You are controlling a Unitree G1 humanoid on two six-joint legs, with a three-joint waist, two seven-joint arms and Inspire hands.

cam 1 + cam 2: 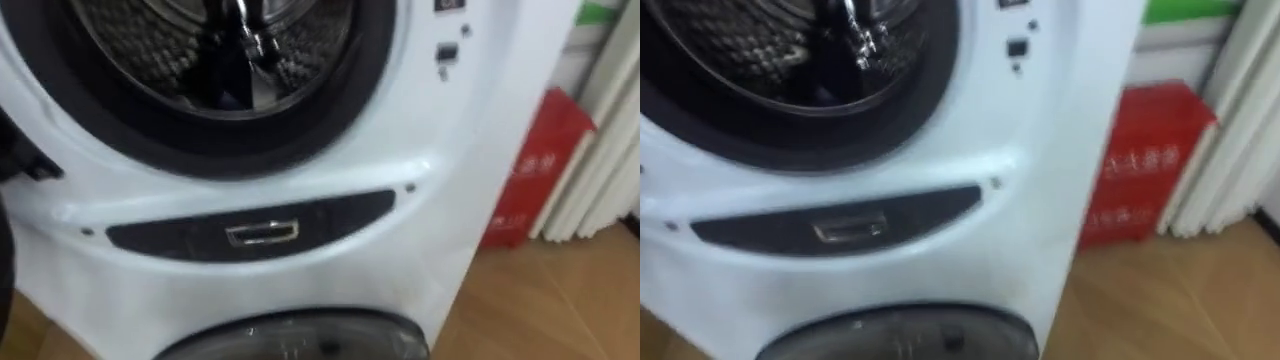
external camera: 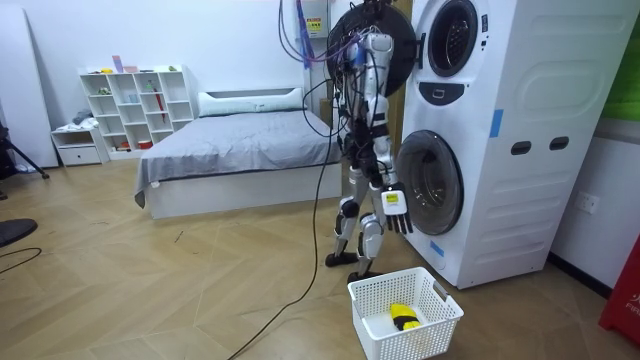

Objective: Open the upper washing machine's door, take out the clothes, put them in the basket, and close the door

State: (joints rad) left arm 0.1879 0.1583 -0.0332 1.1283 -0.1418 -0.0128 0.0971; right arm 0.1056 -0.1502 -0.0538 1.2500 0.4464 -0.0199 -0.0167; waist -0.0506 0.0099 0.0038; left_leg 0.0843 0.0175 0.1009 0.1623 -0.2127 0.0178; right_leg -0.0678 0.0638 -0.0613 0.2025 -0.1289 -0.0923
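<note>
Nearest the head camera is the front of the white stacked washing machine [image 1: 330,270], with its dark curved control panel [image 1: 180,232] and, below that, the rim of the round lower door [image 1: 300,335]. Above the panel the perforated steel drum [image 1: 150,50] of the upper unit is exposed. Its round dark upper door [image 2: 403,40] stands swung open behind the robot's head.

Progress: a small yellow and black bundle [image 2: 403,317] lies in the white plastic lattice basket [image 2: 375,292] on the floor, so I judge at least one piece to be out and binned. A dark shape with bright glints sits in the drum. Whether it is clothing cannot be told, so what is left to fetch is unconfirmed.

Hand pose: the robot stands upright, close against the machine front. By the set of its body, the arm on the camera side is its right. The right hand [image 2: 395,208] hangs at the end of a straight, lowered arm, fingers slack and pointing down, holding nothing. The lower door is just beside that hand, on its machine side. The basket sits below the hand, apart from it. The drum opening is well above the hand, at head height, so a further reach would call for raising the arm.
</note>
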